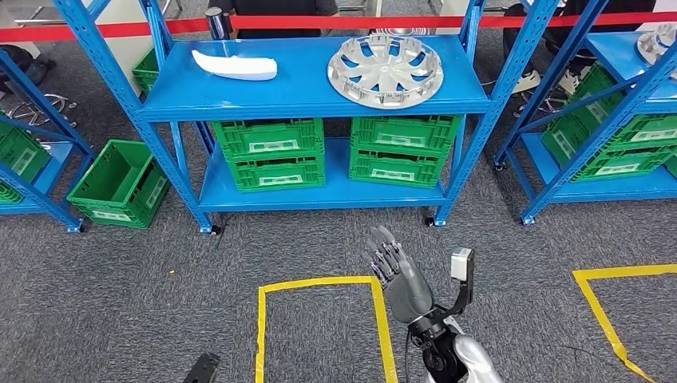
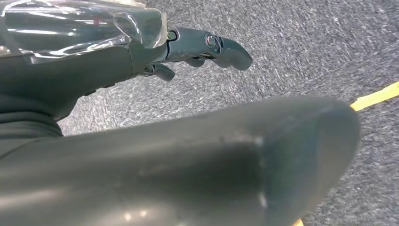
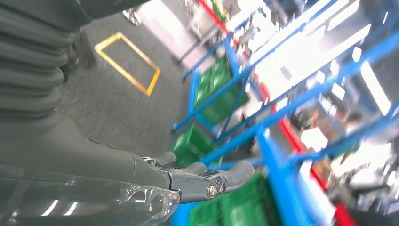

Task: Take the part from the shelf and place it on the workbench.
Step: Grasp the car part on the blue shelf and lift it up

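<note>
A white curved part (image 1: 234,65) lies on the left of the blue shelf's top board (image 1: 303,96). A silver wheel cover (image 1: 386,70) lies on the right of the same board. My right hand (image 1: 399,275) is raised over the carpet in front of the shelf, well short of it, with its fingers stretched out and nothing in it. The right wrist view shows that hand (image 3: 188,181) with its fingers (image 3: 230,174) pointing toward the blue racks. My left hand (image 1: 202,369) hangs low at the bottom edge. The left wrist view has it (image 2: 141,61) empty above grey carpet, fingers (image 2: 216,47) loosely extended.
Green crates (image 1: 275,152) (image 1: 399,150) fill the lower shelf, and one more green crate (image 1: 120,182) stands on the floor at the left. Other blue racks flank it (image 1: 24,152) (image 1: 607,104). Yellow tape squares (image 1: 319,281) (image 1: 595,307) mark the carpet. Red barrier tape (image 1: 343,22) runs behind.
</note>
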### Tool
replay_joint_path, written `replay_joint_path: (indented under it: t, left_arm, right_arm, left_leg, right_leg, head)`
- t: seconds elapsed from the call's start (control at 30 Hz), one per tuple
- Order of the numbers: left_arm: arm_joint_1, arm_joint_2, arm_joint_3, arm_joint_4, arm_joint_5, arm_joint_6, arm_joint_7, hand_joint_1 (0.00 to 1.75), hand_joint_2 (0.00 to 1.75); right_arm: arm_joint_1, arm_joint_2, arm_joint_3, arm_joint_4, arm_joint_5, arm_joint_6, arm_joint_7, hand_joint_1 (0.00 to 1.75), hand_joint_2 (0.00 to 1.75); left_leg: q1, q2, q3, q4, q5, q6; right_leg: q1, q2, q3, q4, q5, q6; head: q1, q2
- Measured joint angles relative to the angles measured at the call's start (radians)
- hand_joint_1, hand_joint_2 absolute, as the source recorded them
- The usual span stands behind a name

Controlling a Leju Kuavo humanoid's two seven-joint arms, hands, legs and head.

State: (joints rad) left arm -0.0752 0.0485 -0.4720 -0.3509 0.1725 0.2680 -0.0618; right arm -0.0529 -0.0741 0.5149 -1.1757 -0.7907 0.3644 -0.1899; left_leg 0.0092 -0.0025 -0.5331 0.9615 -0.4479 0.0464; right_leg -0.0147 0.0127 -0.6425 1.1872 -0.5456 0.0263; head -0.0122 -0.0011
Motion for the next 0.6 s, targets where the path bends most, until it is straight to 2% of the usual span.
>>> replay_joint_path:
  t: [0.03, 0.07, 0.13, 0.17, 0.2, 0.23, 0.3, 0.37, 0.4, 0.47, 0.5, 0.53, 0.57, 0.6]
  left_arm:
    - [-0.002, -0.006, -0.008, 0.003, 0.008, -0.003, -0.01, 0.0, 0.0]
    - [-0.004, -0.01, -0.013, 0.006, 0.013, -0.007, -0.018, 0.0, 0.0]
    - [-0.007, -0.016, -0.02, 0.01, 0.022, -0.013, -0.03, 0.0, 0.0]
    - [-0.01, -0.018, -0.023, 0.012, 0.025, -0.017, -0.036, 0.0, 0.0]
    - [-0.013, -0.019, -0.025, 0.014, 0.028, -0.02, -0.042, 0.0, 0.0]
    - [-0.016, -0.02, -0.028, 0.015, 0.032, -0.023, -0.049, 0.0, 0.0]
    - [-0.017, -0.022, -0.036, 0.018, 0.036, -0.032, -0.06, 0.0, 0.0]
    - [-0.018, -0.024, -0.04, 0.02, 0.037, -0.036, -0.066, 0.0, 0.0]
    - [-0.02, -0.025, -0.042, 0.021, 0.037, -0.036, -0.068, 0.0, 0.0]
    - [-0.023, -0.026, -0.048, 0.024, 0.037, -0.037, -0.069, 0.0, 0.0]
    - [-0.024, -0.026, -0.052, 0.026, 0.037, -0.038, -0.07, 0.0, 0.0]
    - [-0.024, -0.027, -0.055, 0.028, 0.037, -0.04, -0.07, 0.0, 0.0]
    - [-0.025, -0.028, -0.058, 0.029, 0.037, -0.041, -0.07, 0.0, 0.0]
    - [-0.026, -0.028, -0.061, 0.029, 0.036, -0.041, -0.07, 0.0, 0.0]
  right_arm:
    - [-0.004, -0.015, 0.014, -0.057, -0.022, 0.032, 0.008, 0.0, 0.0]
    - [-0.006, -0.025, 0.023, -0.095, -0.036, 0.05, 0.017, 0.0, 0.0]
    - [-0.015, -0.04, 0.038, -0.154, -0.061, 0.076, 0.036, 0.0, 0.0]
    - [-0.02, -0.045, 0.047, -0.183, -0.074, 0.088, 0.046, 0.0, 0.0]
    - [-0.024, -0.049, 0.055, -0.212, -0.088, 0.101, 0.058, 0.0, 0.0]
    - [-0.026, -0.054, 0.064, -0.241, -0.101, 0.114, 0.069, 0.0, 0.0]
    - [-0.028, -0.061, 0.077, -0.289, -0.124, 0.139, 0.09, 0.0, 0.0]
    - [-0.03, -0.064, 0.083, -0.319, -0.139, 0.159, 0.105, 0.0, 0.0]
    - [-0.031, -0.065, 0.085, -0.332, -0.145, 0.169, 0.112, 0.0, 0.0]
    - [-0.033, -0.07, 0.092, -0.366, -0.163, 0.198, 0.127, 0.0, 0.0]
    - [-0.034, -0.072, 0.097, -0.381, -0.174, 0.217, 0.135, 0.0, 0.0]
    - [-0.034, -0.074, 0.1, -0.393, -0.184, 0.234, 0.141, 0.0, 0.0]
    - [-0.035, -0.076, 0.103, -0.402, -0.191, 0.248, 0.145, 0.0, 0.0]
    - [-0.035, -0.077, 0.105, -0.41, -0.196, 0.258, 0.148, 0.0, 0.0]
  left_leg:
    - [0.003, 0.002, 0.004, -0.005, 0.004, 0.003]
    - [0.003, 0.001, 0.004, -0.004, 0.003, 0.001]
    - [0.005, 0.001, 0.003, 0.008, -0.005, -0.01]
    - [0.004, 0.0, -0.001, 0.018, -0.01, -0.019]
    - [0.003, 0.0, -0.007, 0.027, -0.015, -0.026]
    - [0.001, 0.0, -0.013, 0.033, -0.018, -0.032]
    - [0.004, 0.0, -0.018, 0.037, -0.019, -0.038]
    - [0.009, 0.001, -0.032, 0.069, -0.043, -0.045]
    - [0.01, 0.001, -0.052, 0.113, -0.07, -0.05]
    - [0.011, 0.001, -0.116, 0.246, -0.132, -0.055]
    - [0.011, 0.002, -0.145, 0.303, -0.151, -0.055]
    - [0.011, 0.001, -0.16, 0.33, -0.151, -0.052]
    - [0.01, 0.001, -0.156, 0.318, -0.132, -0.047]
    - [0.008, 0.001, -0.132, 0.268, -0.099, -0.038]
  right_leg:
    - [-0.004, -0.002, -0.036, 0.067, -0.02, 0.004]
    - [-0.008, -0.003, -0.038, 0.063, -0.008, 0.015]
    - [-0.017, -0.008, 0.022, -0.076, 0.053, 0.036]
    - [-0.018, -0.009, 0.048, -0.135, 0.075, 0.038]
    - [-0.019, -0.01, 0.062, -0.17, 0.087, 0.033]
    - [-0.017, -0.008, 0.065, -0.18, 0.09, 0.024]
    - [-0.015, -0.005, 0.06, -0.176, 0.092, 0.007]
    - [-0.017, -0.003, 0.06, -0.177, 0.094, -0.005]
    - [-0.018, -0.003, 0.06, -0.178, 0.095, -0.009]
    - [-0.014, -0.003, 0.057, -0.178, 0.096, -0.016]
    - [-0.011, -0.003, 0.056, -0.178, 0.096, -0.017]
    - [-0.008, -0.003, 0.056, -0.178, 0.096, -0.018]
    - [-0.004, -0.002, 0.057, -0.178, 0.096, -0.018]
    - [-0.001, -0.002, 0.058, -0.178, 0.096, -0.018]
  head:
    - [0.001, 0.0]
    - [0.001, 0.0]
    - [0.002, 0.0]
    - [0.002, 0.0]
    - [0.002, 0.0]
    - [0.002, 0.0]
    - [0.002, 0.0]
    - [0.001, 0.0]
    - [0.001, 0.0]
    - [0.0, 0.0]
    - [0.0, 0.0]
    - [0.0, 0.0]
    - [0.0, 0.0]
    - [0.0, 0.0]
